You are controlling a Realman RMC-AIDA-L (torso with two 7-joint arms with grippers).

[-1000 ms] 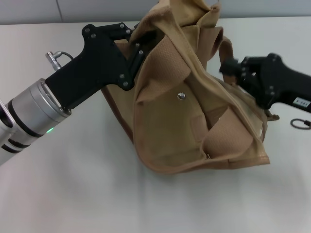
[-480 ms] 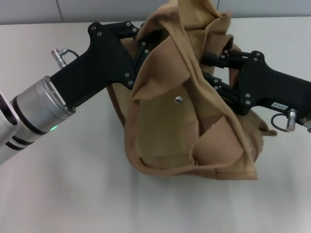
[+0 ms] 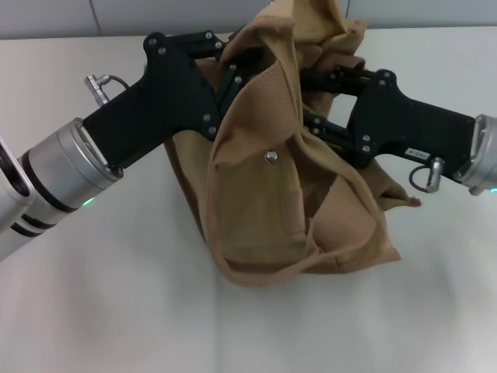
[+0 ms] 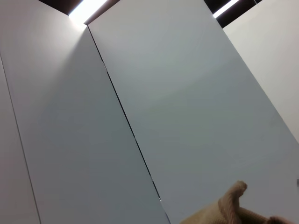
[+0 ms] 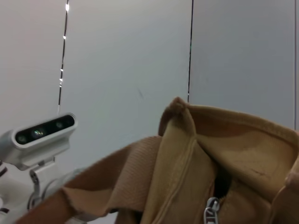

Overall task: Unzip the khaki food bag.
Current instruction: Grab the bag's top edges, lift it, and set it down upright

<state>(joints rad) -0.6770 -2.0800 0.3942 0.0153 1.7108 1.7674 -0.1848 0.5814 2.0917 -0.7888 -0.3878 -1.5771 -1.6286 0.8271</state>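
On the white bench (image 3: 116, 311) the khaki food bag (image 3: 272, 210) is seen from the head view, crumpled and leaning, its top bunched up between the two arms. The left pincer (image 3: 233, 66) is pushed into the fabric at the bag's upper left, and its fingers go into the folds, nearly closed and holding cloth. The right pincer (image 3: 314, 97) is reached in from the right at the bag's upper part; its tips are likewise in among the folds, and it is part open. A silver snap (image 3: 270, 156) on the front of the bag is shown only in the head view. The silver zipper pull (image 5: 211, 208) is shown only in the right wrist view, hanging under a folded edge. In the left wrist view only a small corner of tan fabric (image 4: 233, 207) is seen against wall panels (image 4: 163, 102).
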